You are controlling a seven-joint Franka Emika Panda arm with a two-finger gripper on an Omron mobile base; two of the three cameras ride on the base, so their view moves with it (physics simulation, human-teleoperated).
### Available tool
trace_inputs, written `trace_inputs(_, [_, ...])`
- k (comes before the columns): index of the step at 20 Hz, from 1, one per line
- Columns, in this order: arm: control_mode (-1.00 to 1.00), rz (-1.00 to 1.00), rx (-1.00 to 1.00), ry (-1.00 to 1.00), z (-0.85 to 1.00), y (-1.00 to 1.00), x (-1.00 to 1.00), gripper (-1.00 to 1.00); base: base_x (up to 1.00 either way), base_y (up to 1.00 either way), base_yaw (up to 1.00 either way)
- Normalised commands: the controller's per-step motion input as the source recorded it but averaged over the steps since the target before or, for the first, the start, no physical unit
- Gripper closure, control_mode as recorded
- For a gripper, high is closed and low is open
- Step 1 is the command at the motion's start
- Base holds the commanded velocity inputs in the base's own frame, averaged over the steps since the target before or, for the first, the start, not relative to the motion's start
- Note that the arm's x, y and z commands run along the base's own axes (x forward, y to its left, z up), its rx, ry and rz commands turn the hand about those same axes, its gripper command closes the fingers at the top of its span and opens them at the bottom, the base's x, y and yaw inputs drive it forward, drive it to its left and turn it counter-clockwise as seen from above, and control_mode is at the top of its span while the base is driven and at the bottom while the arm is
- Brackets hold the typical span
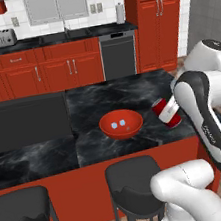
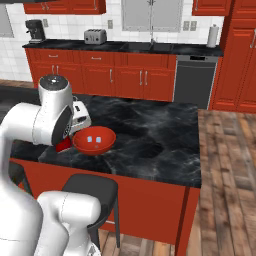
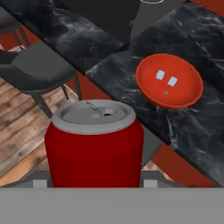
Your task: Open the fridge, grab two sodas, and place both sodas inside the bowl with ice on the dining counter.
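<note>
Because the counter [image 1: 130,91] spreads across the middle of the left base view as a wide black marble slab, it gives a firm, level floor for whatever is set down on it. The arm rises from the lower right of that view, bends at a dark elbow and reaches leftward toward the centre, its wrist tipped so that the load is carried on a slant. The bowl with ice [image 1: 121,123] sits just left of centre on the counter, shallow and wide, with a few pale cubes at its bottom; in the hand view it lies at the upper right [image 3: 169,81]. The red soda [image 1: 166,112] hangs right of the bowl, near it but apart, and looms at the lower middle of the hand view [image 3: 94,146], silver top upward. It is probably light, stiff in the wall yet dentable and smooth, so a hold across mid-body suits best. The hand [image 3: 94,181] is clamped on the can's lower body, its fingers largely hidden
</note>
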Motion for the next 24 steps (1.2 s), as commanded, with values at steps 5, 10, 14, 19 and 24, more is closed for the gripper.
trace_inputs(5, [-1.00,0.06,-0.01,0.01,-0.23,0.37,0.66,1.00,0.00,0.00,0.00])
trace_inputs(10, [-1.00,0.02,-0.09,0.00,-0.45,0.20,0.61,1.00,0.00,0.00,0.00])
trace_inputs(14, [-1.00,0.00,-0.13,0.00,-0.38,0.00,0.33,1.00,0.00,0.00,0.00])
trace_inputs(19, [-1.00,0.00,-0.07,0.04,-0.19,0.00,0.45,1.00,0.00,0.00,0.00])
trace_inputs(24, [-1.00,0.01,-0.02,0.05,-0.22,0.00,0.58,1.00,0.00,0.00,0.00])
